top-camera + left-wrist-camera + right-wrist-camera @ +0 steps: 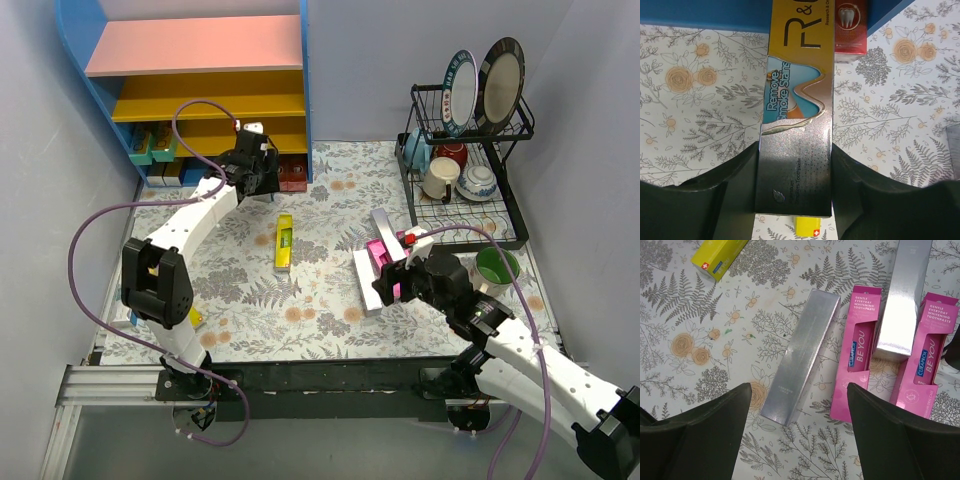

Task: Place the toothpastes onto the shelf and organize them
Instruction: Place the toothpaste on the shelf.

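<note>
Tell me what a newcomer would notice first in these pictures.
The big shelf with blue sides and a pink top fills the far left corner, and at its foot the left gripper is clamped on a gold-and-silver toothpaste box. Toward the right, the open right gripper hangs over a loose cluster of pink boxes and silver boxes on the floral table. A black dish rack with plates stands at the far right.

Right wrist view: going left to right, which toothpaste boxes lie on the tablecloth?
yellow box → long silver box → left pink box → upper silver box, overlapping both pinks → right pink box
</note>
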`<act>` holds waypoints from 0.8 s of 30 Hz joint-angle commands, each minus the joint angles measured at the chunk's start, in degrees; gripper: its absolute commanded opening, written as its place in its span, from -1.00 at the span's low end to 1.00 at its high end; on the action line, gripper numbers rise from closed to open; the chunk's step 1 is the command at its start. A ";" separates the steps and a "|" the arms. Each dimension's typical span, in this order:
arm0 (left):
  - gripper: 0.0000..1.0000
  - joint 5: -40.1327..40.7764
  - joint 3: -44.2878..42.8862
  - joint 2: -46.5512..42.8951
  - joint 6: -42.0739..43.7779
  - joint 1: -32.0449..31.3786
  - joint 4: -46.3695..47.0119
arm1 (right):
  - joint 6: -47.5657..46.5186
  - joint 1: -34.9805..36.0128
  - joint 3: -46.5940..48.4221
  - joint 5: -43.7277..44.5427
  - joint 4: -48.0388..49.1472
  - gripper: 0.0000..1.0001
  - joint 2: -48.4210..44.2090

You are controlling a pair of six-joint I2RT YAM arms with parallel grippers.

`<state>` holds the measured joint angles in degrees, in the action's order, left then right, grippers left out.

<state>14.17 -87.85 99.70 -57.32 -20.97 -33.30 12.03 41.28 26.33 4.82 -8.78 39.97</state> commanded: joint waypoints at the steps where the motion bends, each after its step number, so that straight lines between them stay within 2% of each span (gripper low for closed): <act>1: -0.04 -1.43 -4.17 -3.81 1.33 0.49 4.57 | -1.57 0.03 1.62 1.33 1.21 0.71 0.64; 5: -0.03 -2.40 -4.52 -4.60 1.33 0.49 2.63 | -2.19 0.03 2.15 1.16 1.66 0.71 1.95; 13: -0.04 -3.62 -10.66 -3.99 0.81 0.49 -1.06 | -2.72 0.03 3.03 0.89 1.92 0.71 3.19; 17: -0.02 -1.61 -10.58 -3.99 2.03 0.49 0.95 | -2.72 0.03 2.85 1.16 1.92 0.71 2.57; 24: -0.01 -1.61 -13.30 3.30 3.70 1.28 8.23 | -3.07 0.03 2.85 1.33 2.27 0.71 2.93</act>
<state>11.97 -97.30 100.14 -55.61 -20.58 -32.64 10.04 41.28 26.50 5.26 -8.91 43.13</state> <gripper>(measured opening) 0.501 0.860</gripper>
